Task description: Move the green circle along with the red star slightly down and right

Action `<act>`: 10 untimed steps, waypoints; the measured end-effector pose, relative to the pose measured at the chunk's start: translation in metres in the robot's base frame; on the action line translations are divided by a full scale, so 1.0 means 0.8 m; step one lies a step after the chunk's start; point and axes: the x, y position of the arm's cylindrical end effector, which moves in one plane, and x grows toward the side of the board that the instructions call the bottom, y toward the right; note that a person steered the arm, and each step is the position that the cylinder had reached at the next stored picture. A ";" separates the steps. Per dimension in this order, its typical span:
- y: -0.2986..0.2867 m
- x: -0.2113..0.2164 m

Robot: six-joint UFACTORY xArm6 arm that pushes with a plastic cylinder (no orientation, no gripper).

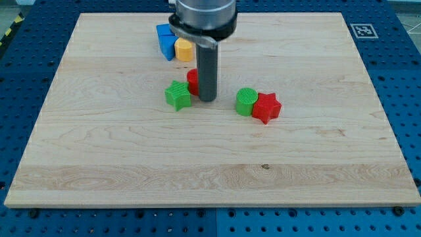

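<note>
The green circle sits right of the board's middle, touching the red star on its right. My tip is down on the board, to the left of the green circle with a gap between them. A green star lies just left of my tip. A red block is partly hidden behind the rod, its shape unclear.
Near the view's top, a blue block stands with a yellow block touching its right side, partly behind the arm. The wooden board lies on a blue perforated table. A marker tag is at the board's top right.
</note>
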 end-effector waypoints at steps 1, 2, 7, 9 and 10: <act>0.006 -0.011; 0.021 0.003; 0.092 0.019; 0.046 0.015; 0.046 0.025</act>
